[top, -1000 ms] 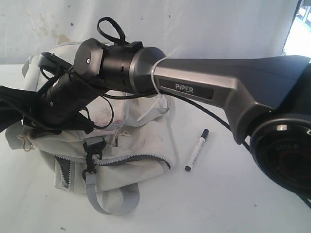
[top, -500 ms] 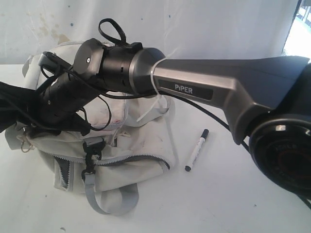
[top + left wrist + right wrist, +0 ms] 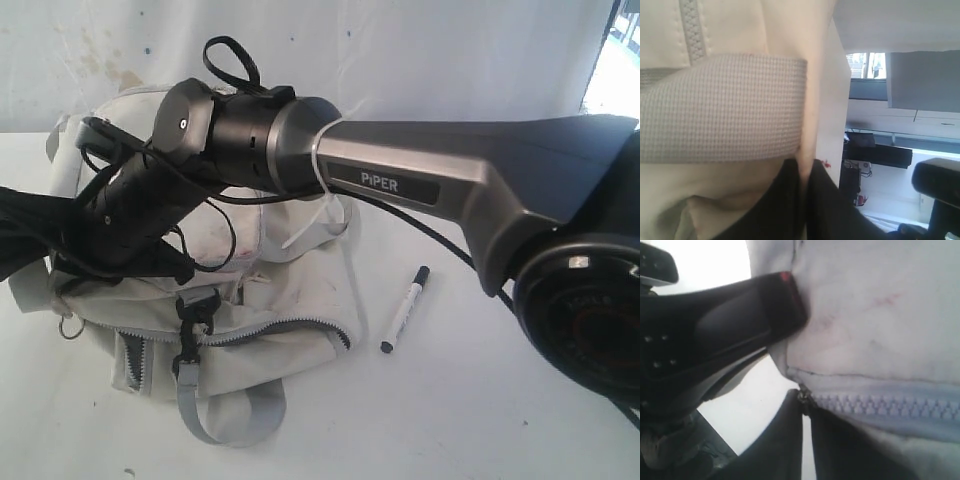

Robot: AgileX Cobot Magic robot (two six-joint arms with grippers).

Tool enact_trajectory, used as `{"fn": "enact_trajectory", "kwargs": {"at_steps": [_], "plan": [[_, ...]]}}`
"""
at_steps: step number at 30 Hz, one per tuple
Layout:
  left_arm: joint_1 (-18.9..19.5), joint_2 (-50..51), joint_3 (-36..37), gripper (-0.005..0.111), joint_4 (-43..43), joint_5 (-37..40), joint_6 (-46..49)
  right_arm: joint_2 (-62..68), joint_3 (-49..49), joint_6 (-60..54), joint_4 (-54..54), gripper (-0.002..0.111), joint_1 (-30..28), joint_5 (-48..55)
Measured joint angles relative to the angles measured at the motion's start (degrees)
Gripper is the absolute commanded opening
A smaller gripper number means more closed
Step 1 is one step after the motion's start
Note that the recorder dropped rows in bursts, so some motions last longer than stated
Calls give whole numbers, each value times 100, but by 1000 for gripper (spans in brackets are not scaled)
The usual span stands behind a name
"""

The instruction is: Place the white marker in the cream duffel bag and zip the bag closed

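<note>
The cream duffel bag [image 3: 290, 300] lies at the left of the white table. The white marker [image 3: 403, 311], black cap pointing away, lies on the table to the right of the bag, apart from both grippers. My right arm reaches across the bag, and its gripper [image 3: 805, 401] is shut on the small metal zipper pull [image 3: 803, 395] at the end of the grey zipper [image 3: 880, 407]. My left gripper [image 3: 807, 167] is shut on a fold of the bag's cream fabric [image 3: 809, 145], just below a grey strap [image 3: 720, 110]. In the exterior view both sets of fingertips are hidden among black parts at the bag's left end.
The right arm's grey forearm [image 3: 430, 170] and its cables [image 3: 420, 230] hang over the bag and the table behind the marker. A grey strap loop [image 3: 230, 420] and black clip [image 3: 190, 320] hang at the bag's front. A stained white wall [image 3: 400, 50] closes the back.
The right gripper's body has barely moved over the bag. The bag's front left corner has sagged and its small ring hangs lower. The marker has not moved.
</note>
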Motion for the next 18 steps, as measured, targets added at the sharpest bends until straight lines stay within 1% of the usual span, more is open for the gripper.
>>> {"fn": "enact_trajectory", "kwargs": {"at_steps": [8, 18], "plan": [[0, 0, 0, 0, 465, -150, 0, -69, 0, -257, -175, 0, -134, 882], [-55, 0, 4, 0, 703, -218, 47, -207, -2, -620, -166, 0, -413, 1708]]}}
